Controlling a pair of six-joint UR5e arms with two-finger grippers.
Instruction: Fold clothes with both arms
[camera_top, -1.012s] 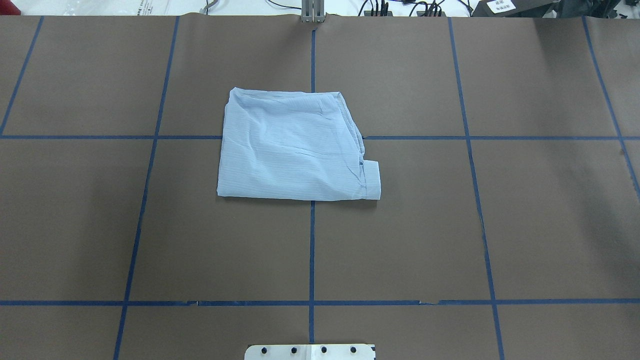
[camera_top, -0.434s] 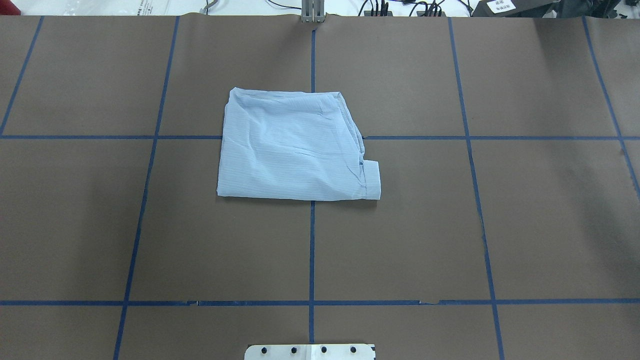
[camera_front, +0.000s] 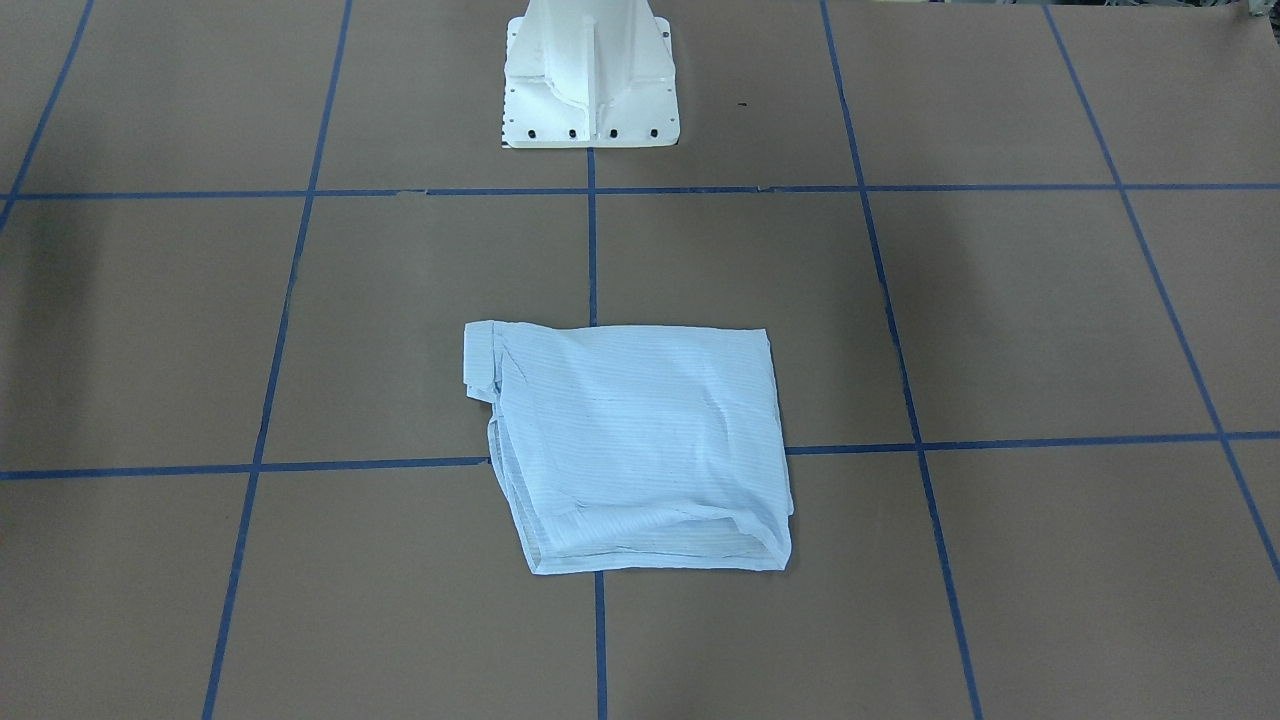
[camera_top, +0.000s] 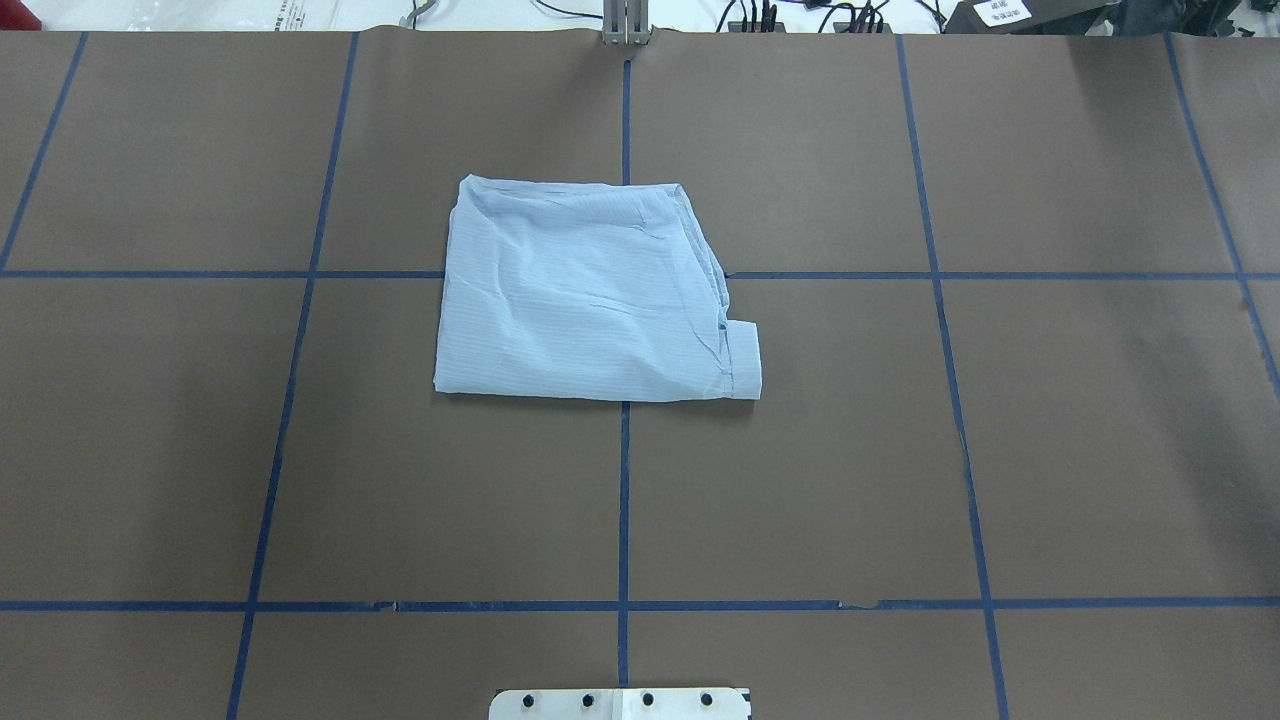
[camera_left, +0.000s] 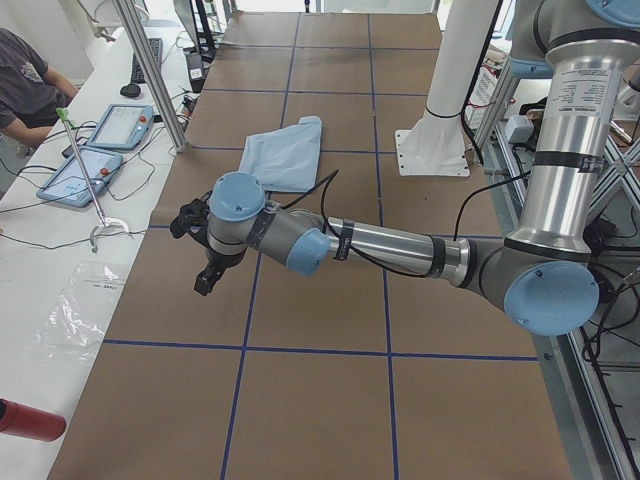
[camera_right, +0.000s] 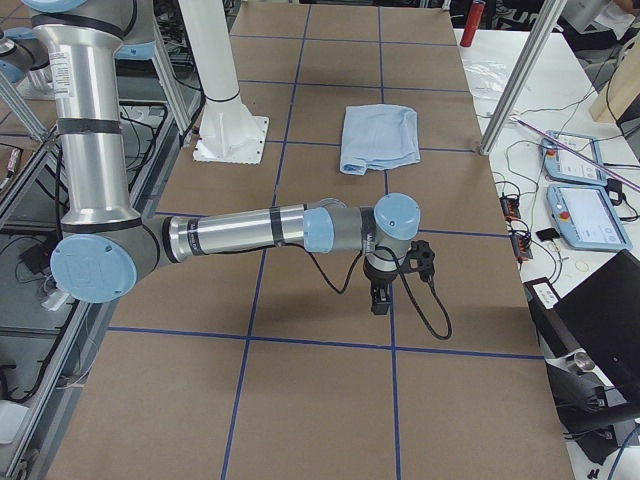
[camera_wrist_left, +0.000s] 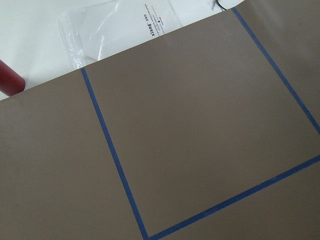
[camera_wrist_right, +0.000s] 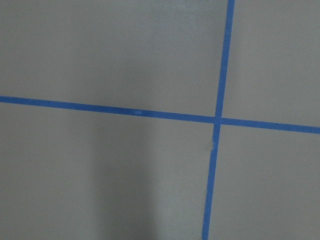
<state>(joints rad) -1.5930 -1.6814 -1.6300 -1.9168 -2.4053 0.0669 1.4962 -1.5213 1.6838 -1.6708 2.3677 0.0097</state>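
1. You had the brown paper-covered table (camera_top: 1100, 450) with its blue tape grid. The white pedestal base (camera_front: 590, 80) stood at the robot's edge of it.
2. Your two silver-grey jointed arms with pale blue joint caps reached out low over bare paper. The left arm (camera_left: 400, 245) was toward its own end of the table and the right arm (camera_right: 240, 232) toward the other, both well apart from the cloth.
3. The thin light-blue striped shirt (camera_top: 585, 295) lay near the table's middle as a roughly square folded packet over a crossing of tape lines. I judged the folding done or nearly so.
4. A narrow cuff-like flap (camera_top: 743, 360) stuck out past the packet's edge at the near corner on the robot's right. Had you gone back to tuck it, a pinch catching only the top layer could have peeled the packet open, because the cloth looked thin and limp.
5. The black left gripper (camera_left: 205, 280) and black right gripper (camera_right: 379, 300) pointed down above the paper. I could not tell whether their jaws stood wide or narrow, and the wrist views showed neither gripper's jaws. A low sweep toward the middle could have shoved the packet askew.
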